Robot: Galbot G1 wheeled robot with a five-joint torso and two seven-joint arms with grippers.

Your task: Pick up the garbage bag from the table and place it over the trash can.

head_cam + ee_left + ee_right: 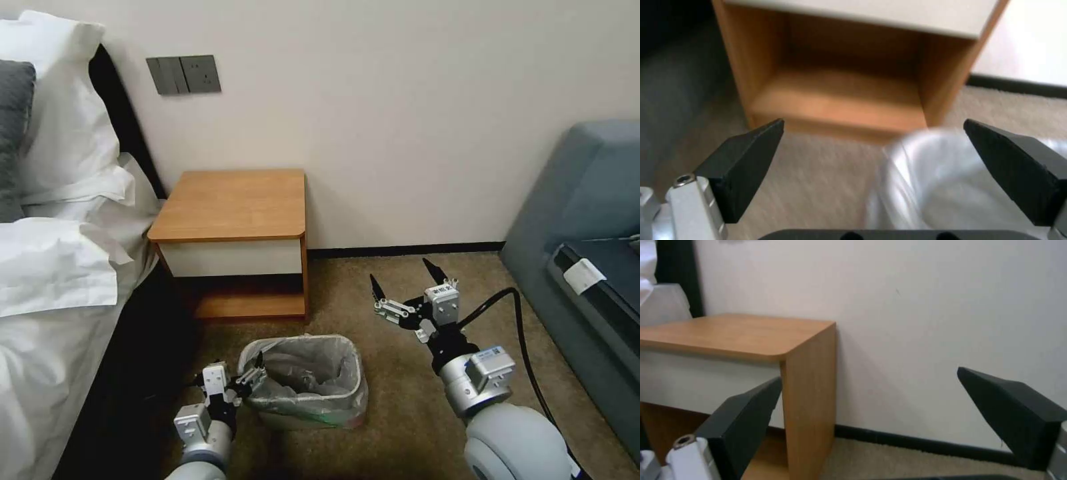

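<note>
From the head camera, the garbage bag (313, 370) already lines the trash can (303, 419), its thin greyish film folded out over the rolled rim and sagging in crinkles inside, with the can standing on the carpet just in front of the table (233, 203), whose top is bare; the left gripper (248, 381) sits at the can's near-left corner, touching or almost touching the bag's turned-over edge, while the right gripper (407, 283) hovers spread wide above the carpet, well apart from the can on its right and moving. From the left wrist camera, the left gripper's (873, 166) dark fingers (746, 160) stand wide apart, holding nothing, with a blurred stretch of the bag's film (942, 186) just ahead between them and the table's lower shelf (835, 103) beyond. From the right wrist camera, the right gripper's (880, 420) fingers (1009, 413) are likewise wide and empty, facing the wall beside the table (742, 333). The bag looks featherweight, limp and slippery, likely to slide off the rim or bunch under a careless pinch; the sensible hold would be the doubled edge at the rim, taken lightly and drawn outward and down rather than tugged
</note>
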